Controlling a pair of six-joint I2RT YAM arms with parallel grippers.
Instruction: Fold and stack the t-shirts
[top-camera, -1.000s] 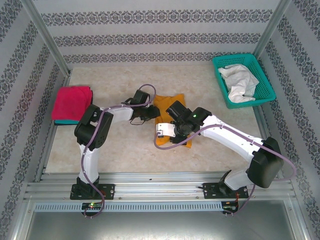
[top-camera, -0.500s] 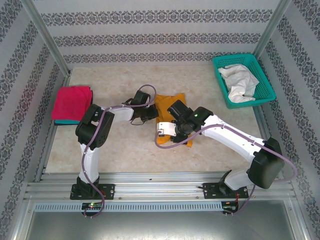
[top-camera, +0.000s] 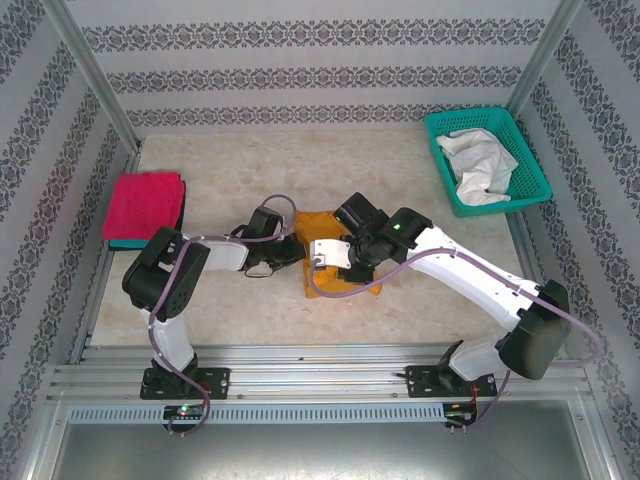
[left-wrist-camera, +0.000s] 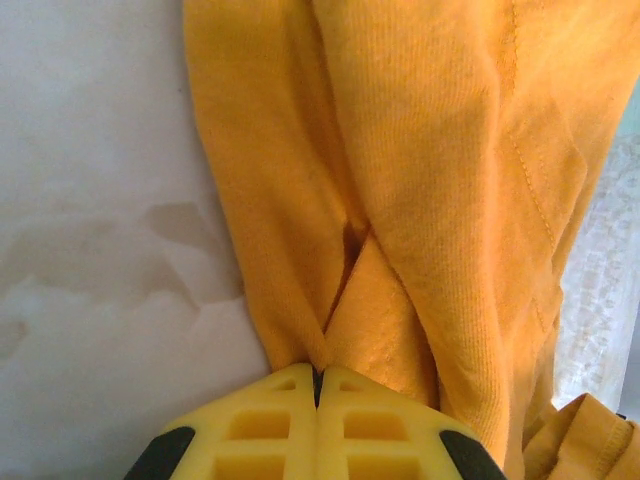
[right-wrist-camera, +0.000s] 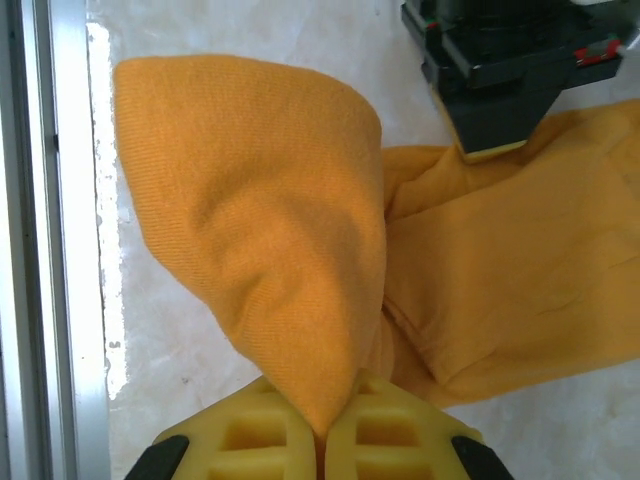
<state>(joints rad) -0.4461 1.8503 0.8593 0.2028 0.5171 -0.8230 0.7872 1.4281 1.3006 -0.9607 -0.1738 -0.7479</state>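
Item 1, table's 9 o'clock edge: magenta t-shirt (top-camera: 146, 203), soft cloth folded into a neat rectangle. It lies on a teal t-shirt (top-camera: 126, 243), of which a thin strip peeks out at the near side.

Item 2, just left of centre: my left gripper (top-camera: 294, 253), lying low over the table (top-camera: 420, 180), a pale top with a marbled look. In the left wrist view, my left gripper (left-wrist-camera: 317, 378) has its yellow waffle-moulded pads pressed together, with no gap between them. They pinch the edge of the mustard-orange t-shirt (left-wrist-camera: 450, 180). From the pads the fine-ribbed knit fans out toward 12 o'clock in long, smooth folds, with a stitched seam toward 3 o'clock.

Item 3, table centre: mustard-orange t-shirt (top-camera: 315, 224), bunched into a rough rectangle and partly covered by my right arm.

Item 4, on that shirt: my right gripper (top-camera: 330, 262). In the right wrist view, my right gripper (right-wrist-camera: 320, 430) has its yellow pads closed on a rounded, cone-shaped flap of the shirt (right-wrist-camera: 250, 220), which lifts toward 11 o'clock. The rest lies flatter toward 3 o'clock, where my left gripper (right-wrist-camera: 497, 140), dark and blocky, meets the cloth.

Item 5, at 2 o'clock: teal plastic lattice basket (top-camera: 533, 163), rectangular, holding crumpled white cloth (top-camera: 478, 160).
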